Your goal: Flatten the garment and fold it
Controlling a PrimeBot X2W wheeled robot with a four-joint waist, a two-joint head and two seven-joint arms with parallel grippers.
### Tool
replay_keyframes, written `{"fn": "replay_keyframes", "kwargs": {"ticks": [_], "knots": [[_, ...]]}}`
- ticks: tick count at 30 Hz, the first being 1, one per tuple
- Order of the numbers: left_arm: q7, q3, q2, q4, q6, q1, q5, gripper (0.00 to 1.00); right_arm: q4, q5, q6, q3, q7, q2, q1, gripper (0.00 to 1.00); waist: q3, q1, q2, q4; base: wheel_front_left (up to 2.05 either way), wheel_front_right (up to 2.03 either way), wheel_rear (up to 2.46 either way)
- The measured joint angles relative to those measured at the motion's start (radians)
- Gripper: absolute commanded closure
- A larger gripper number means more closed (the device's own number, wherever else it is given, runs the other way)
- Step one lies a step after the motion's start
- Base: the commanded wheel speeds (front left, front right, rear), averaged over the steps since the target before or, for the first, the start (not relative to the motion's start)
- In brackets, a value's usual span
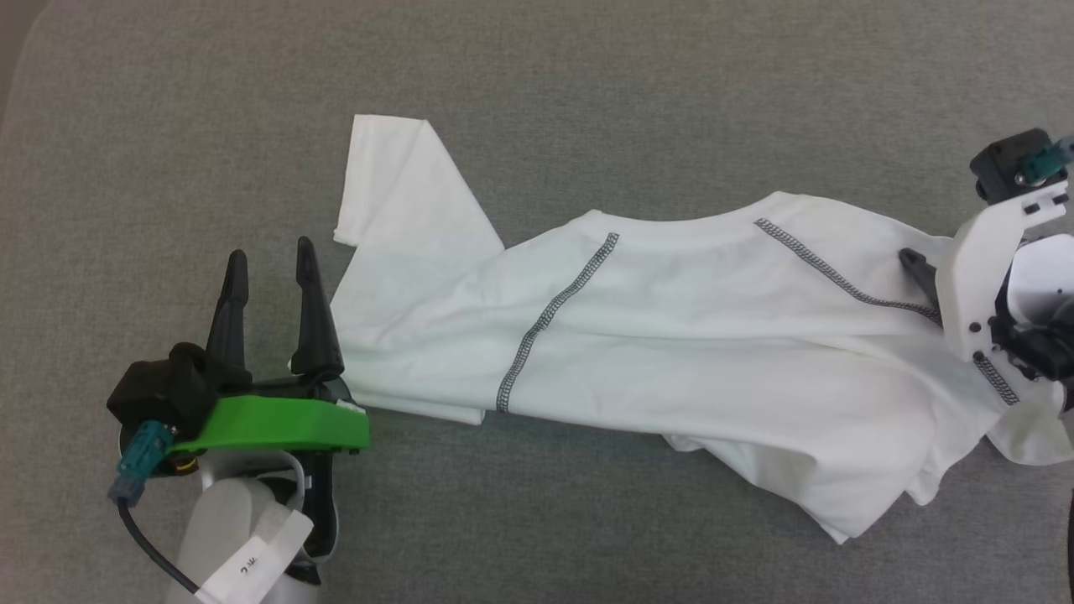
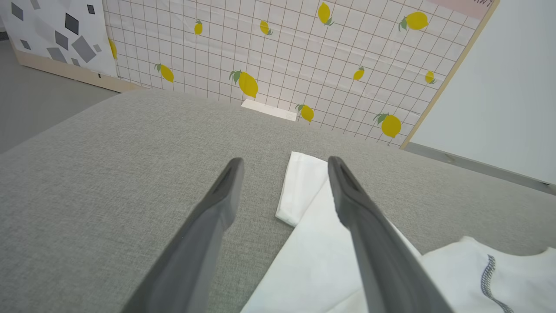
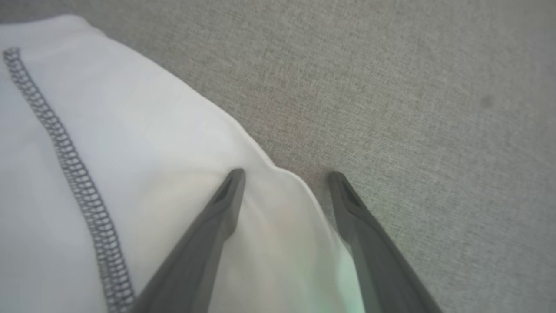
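Open grippers at opposite ends of a rumpled shirt

The large white thin-fabric shirt with dark grey zigzag seams lies bunched on the grey woven surface. The left gripper is parted and empty beside a sleeve. The right gripper, also parted, straddles the far edge. Both should probably pinch the edges and pull outward evenly.

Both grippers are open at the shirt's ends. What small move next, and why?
Probably close the right gripper on the shirt: its open fingers straddle the edge, one over fabric, one over the grey surface. The shirt lies bunched; a grip there could pull it flat.
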Motion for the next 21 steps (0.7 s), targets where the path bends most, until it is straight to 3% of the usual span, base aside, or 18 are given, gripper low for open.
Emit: {"fn": "replay_keyframes", "kwargs": {"ticks": [1,3,7,15,21], "knots": [[0.0,-0.002,0.0,-0.001,0.0,0.0,-0.001,0.0,0.006,0.01,0.0,0.006,0.013,-0.006,-0.01,0.55,0.004,0.0,0.0,0.004,0.0,0.0,0.0],[0.0,-0.008,0.0,0.001,0.005,0.0,-0.002,0.0,0.009,0.032,0.0,0.011,0.022,-0.012,-0.022,1.0,0.008,0.0,0.0,0.011,0.0,0.0,0.0],[0.0,-0.029,0.0,0.018,0.004,0.0,-0.001,0.0,0.022,0.044,0.001,-0.018,-0.022,-0.009,-0.019,1.0,-0.002,0.0,0.0,0.015,0.0,0.0,0.0],[0.004,-0.083,0.0,0.076,-0.021,-0.002,0.036,0.0,0.012,-0.043,0.001,-0.181,-0.149,0.007,0.11,1.0,-0.068,0.0,0.0,-0.005,0.0,0.0,0.0],[0.133,-0.172,0.016,0.125,-0.058,-0.081,0.077,0.0,-0.043,-0.098,0.001,-0.248,-0.155,0.045,0.193,1.0,-0.118,0.0,0.0001,-0.045,0.0,0.0,0.0]]}}
